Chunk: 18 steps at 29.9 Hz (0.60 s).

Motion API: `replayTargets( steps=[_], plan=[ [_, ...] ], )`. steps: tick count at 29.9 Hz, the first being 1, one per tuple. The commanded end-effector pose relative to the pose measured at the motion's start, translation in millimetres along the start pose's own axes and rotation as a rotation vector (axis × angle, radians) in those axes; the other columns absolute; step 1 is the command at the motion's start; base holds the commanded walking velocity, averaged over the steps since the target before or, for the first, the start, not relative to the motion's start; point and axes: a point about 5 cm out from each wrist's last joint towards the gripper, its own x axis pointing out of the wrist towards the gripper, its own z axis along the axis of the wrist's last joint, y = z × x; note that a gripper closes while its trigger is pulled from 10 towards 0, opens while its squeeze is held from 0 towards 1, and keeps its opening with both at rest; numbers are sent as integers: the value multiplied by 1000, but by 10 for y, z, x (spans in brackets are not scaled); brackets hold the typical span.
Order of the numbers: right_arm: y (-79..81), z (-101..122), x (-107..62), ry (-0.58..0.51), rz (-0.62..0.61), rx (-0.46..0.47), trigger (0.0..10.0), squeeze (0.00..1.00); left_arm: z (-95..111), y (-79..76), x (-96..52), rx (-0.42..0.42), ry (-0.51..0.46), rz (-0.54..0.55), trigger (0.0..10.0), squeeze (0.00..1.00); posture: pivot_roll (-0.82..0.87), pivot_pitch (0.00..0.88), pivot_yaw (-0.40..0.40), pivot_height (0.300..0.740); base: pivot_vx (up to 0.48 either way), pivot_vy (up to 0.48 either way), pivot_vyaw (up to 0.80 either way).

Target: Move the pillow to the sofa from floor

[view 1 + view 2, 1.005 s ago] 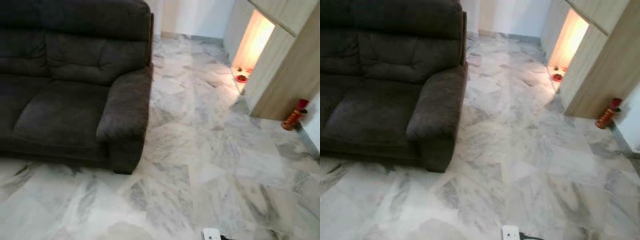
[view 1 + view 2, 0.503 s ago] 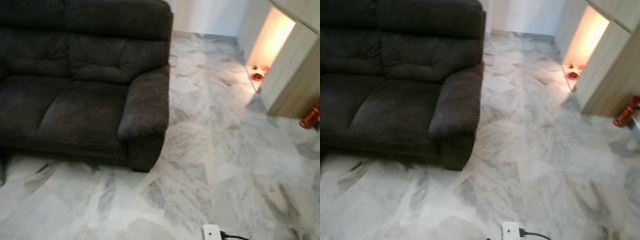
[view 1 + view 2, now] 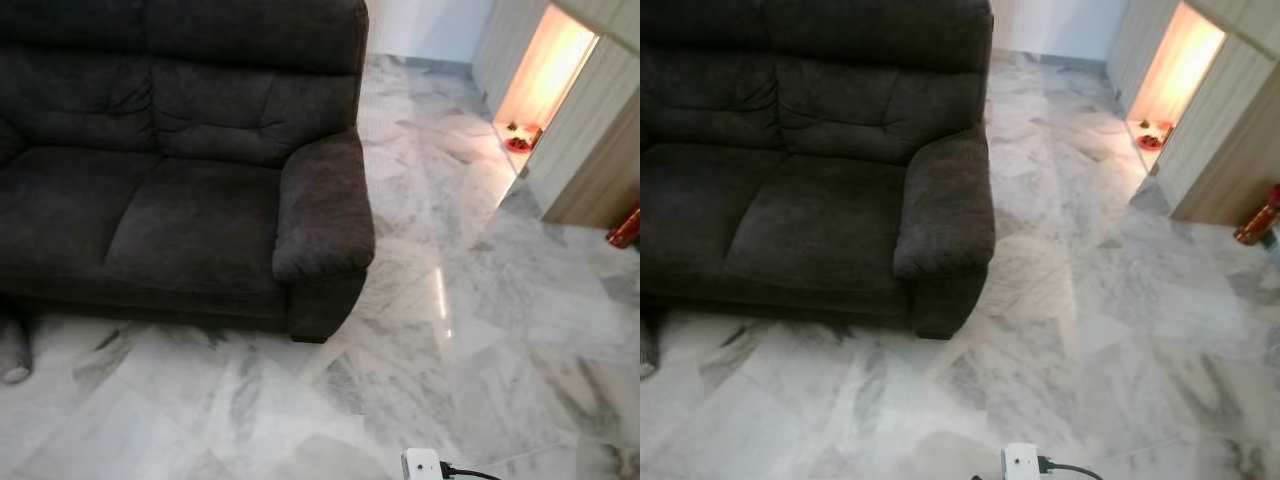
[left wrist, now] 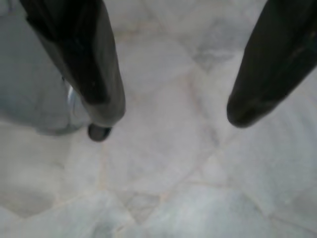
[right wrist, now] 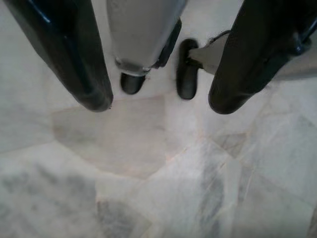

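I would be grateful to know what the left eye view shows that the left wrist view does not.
Left eye view: the dark sofa, a grey object on the floor at its front, perhaps the pillow, a white plug, and a lit cabinet niche. Left wrist view: the left pincer, fingers apart, above the floor. Both: the pale marble floor.

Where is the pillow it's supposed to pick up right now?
A grey pillow peeks in at the far left edge of the head views, lying on the marble floor just in front of the dark sofa, on the robot's left.
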Motion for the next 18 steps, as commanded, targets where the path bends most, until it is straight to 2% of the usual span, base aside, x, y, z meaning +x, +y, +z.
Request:
replayTargets(
  steps=[1, 18],
  plan=[
    [32, -38, 0, 11, 6, 12, 10000, 0, -71, 74, -25, -7, 27, 19, 10000, 0, 103, 101, -31, 740, 0, 469, 0],
    [38, -43, -1, 13, 14, 7, 10000, 0, -75, 81, -28, -7, 26, 20, 10000, 0, 108, 105, -30, 740, 0, 471, 0]
  ],
)
